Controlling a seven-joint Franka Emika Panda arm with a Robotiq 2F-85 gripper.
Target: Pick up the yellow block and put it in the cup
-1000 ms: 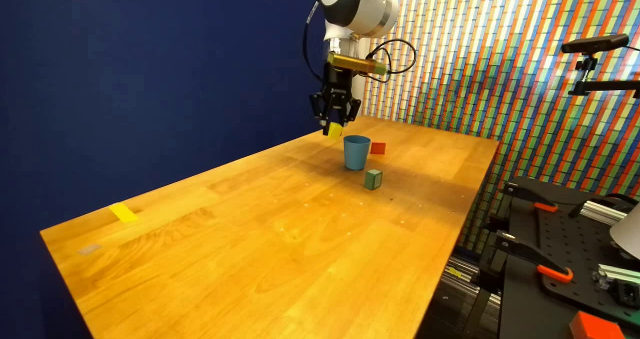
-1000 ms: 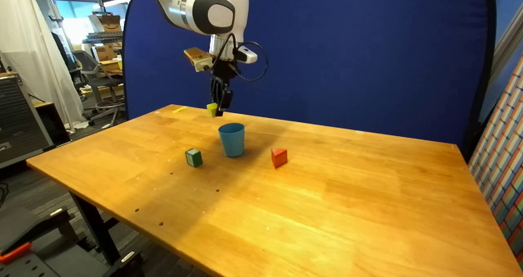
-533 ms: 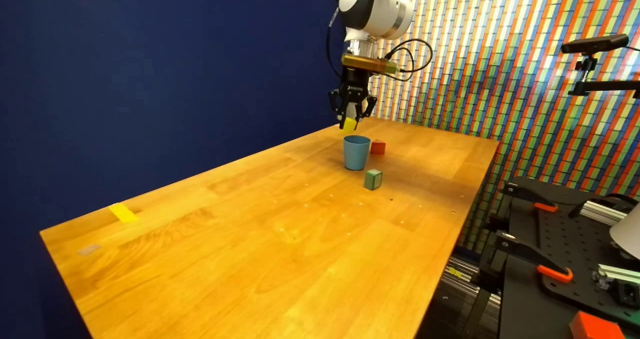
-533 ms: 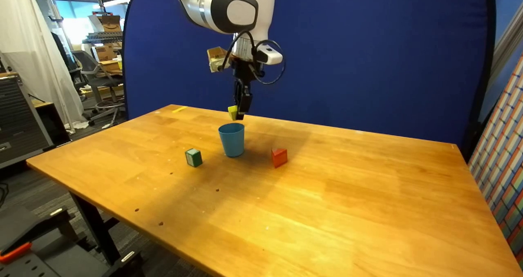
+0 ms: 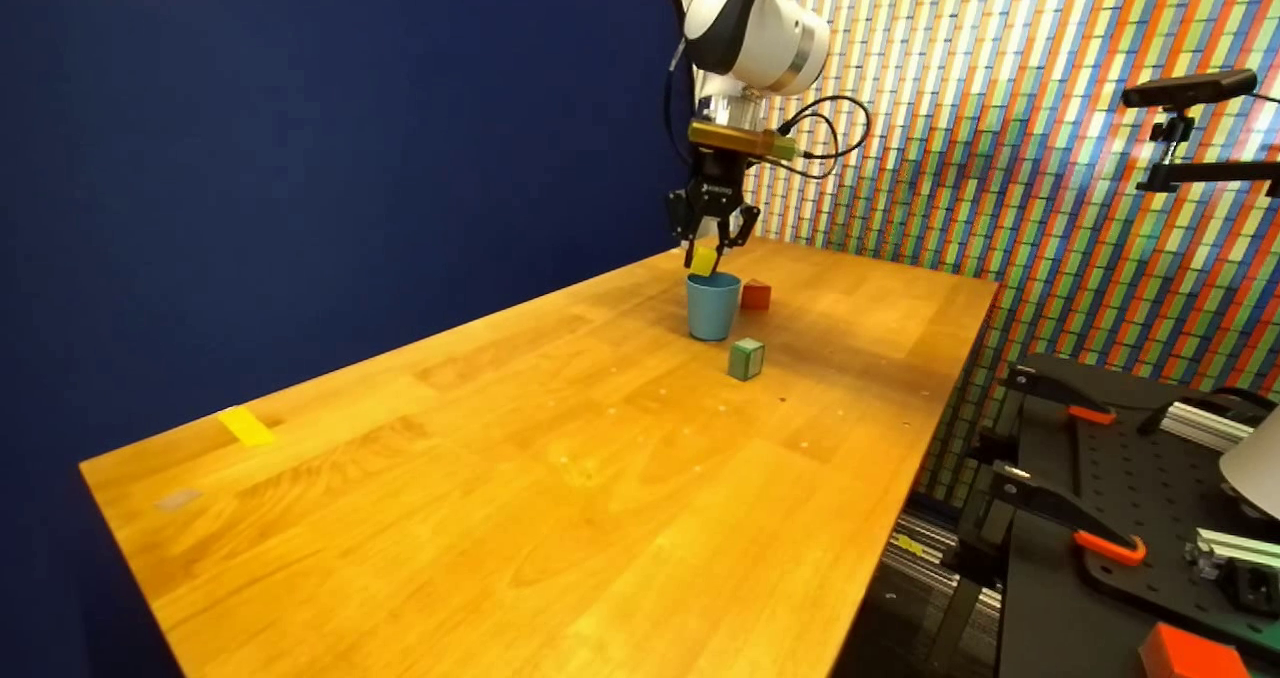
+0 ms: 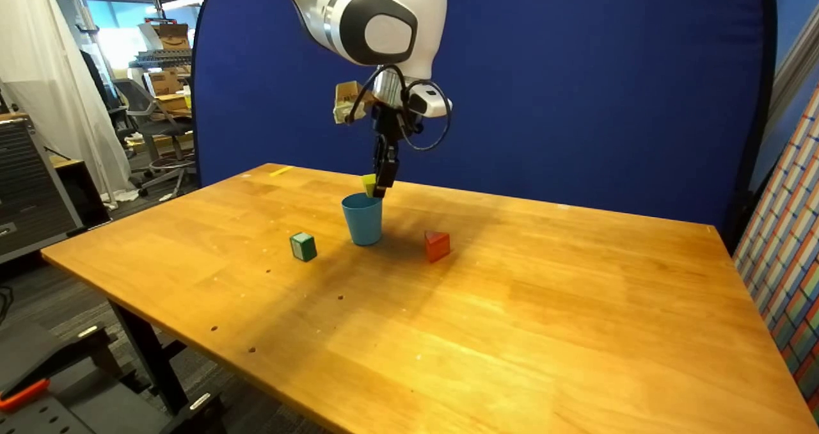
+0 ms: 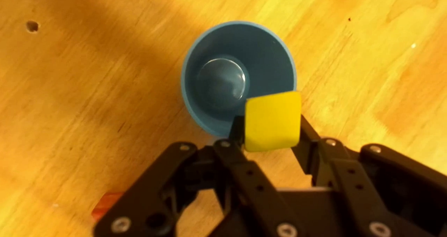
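Observation:
The yellow block (image 5: 704, 261) is held between the fingertips of my gripper (image 5: 702, 256). The gripper (image 6: 380, 191) is shut on it just above the far part of the cup's rim in an exterior view. The light-blue cup (image 5: 712, 312) stands upright on the table and also shows in an exterior view (image 6: 363, 221). In the wrist view the block (image 7: 273, 121) covers the lower right part of the rim of the cup (image 7: 270, 51). The visible inside of the cup holds nothing. The block (image 6: 368, 184) also shows at the gripper's tip in an exterior view.
A green block (image 5: 746, 359) stands near the cup, and a red block (image 6: 437, 246) stands on its other side. The red block's edge (image 7: 104, 205) shows in the wrist view. A flat yellow tape strip (image 5: 246, 425) lies near the wooden table's (image 6: 544, 331) corner.
My gripper has moved right in both exterior views with the yellow block, then come down closer to the cup's rim. The cup and the other blocks stay where they were.

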